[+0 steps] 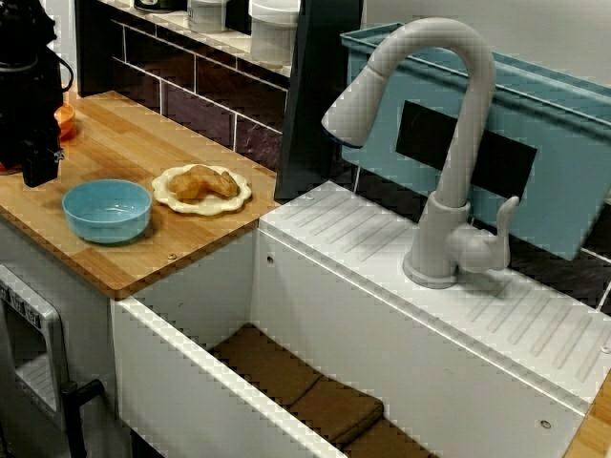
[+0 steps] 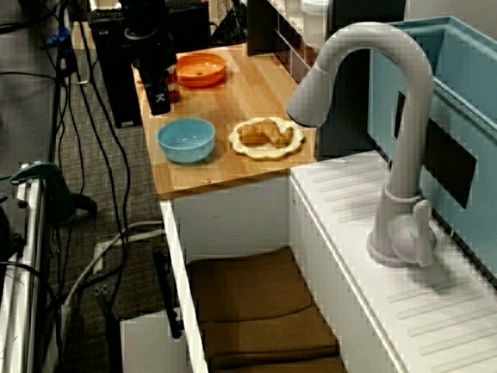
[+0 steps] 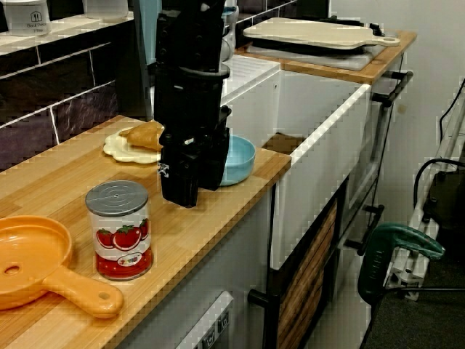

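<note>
Wooden counter [image 1: 124,143] beside a white sink [image 1: 181,367]; black gripper [image 3: 192,190] stands between tomato can [image 3: 120,231] and blue bowl [image 1: 107,210]; whether its fingers are parted, cannot tell.

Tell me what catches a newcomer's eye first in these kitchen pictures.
The big pale faucet standing behind the white sink dominates. On the wooden counter beside it, the black hand hangs low over the wood next to a blue bowl. A tomato can and an orange pan sit nearby.
</note>
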Controlling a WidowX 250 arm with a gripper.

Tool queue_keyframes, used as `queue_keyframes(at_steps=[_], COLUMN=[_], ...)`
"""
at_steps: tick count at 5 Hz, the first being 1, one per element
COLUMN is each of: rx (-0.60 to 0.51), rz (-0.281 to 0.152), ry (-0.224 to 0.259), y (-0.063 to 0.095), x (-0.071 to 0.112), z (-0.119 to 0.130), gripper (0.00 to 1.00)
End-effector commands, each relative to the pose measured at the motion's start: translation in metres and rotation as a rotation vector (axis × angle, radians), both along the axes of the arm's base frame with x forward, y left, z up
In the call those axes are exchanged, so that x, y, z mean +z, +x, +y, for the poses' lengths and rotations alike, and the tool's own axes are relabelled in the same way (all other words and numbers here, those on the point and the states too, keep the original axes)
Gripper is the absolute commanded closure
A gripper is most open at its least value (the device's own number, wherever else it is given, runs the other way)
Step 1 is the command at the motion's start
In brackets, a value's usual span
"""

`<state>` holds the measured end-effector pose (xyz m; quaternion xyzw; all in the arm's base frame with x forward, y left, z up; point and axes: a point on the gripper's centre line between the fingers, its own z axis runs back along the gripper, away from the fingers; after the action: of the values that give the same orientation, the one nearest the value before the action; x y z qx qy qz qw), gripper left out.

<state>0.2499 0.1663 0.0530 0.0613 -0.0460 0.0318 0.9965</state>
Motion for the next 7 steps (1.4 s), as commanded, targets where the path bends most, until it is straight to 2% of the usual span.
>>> queue_keyframes(at_steps=[1, 3, 4, 6, 7], rx=[0.026, 0.035, 0.016, -0.006, -0.016], rz=[-0.007, 0.026, 0.047, 0.067, 0.072], ry=[0.019, -0.018, -0.018, -0.013, 0.004], y=[0.005, 0.020, 0.028, 0.028, 0.028], x=[0.006, 0.009, 0.007, -0.001, -0.002], z=[0.002, -0.009, -0.035, -0.074, -0.083], gripper=[1.00, 1.00, 1.00, 1.00, 1.00])
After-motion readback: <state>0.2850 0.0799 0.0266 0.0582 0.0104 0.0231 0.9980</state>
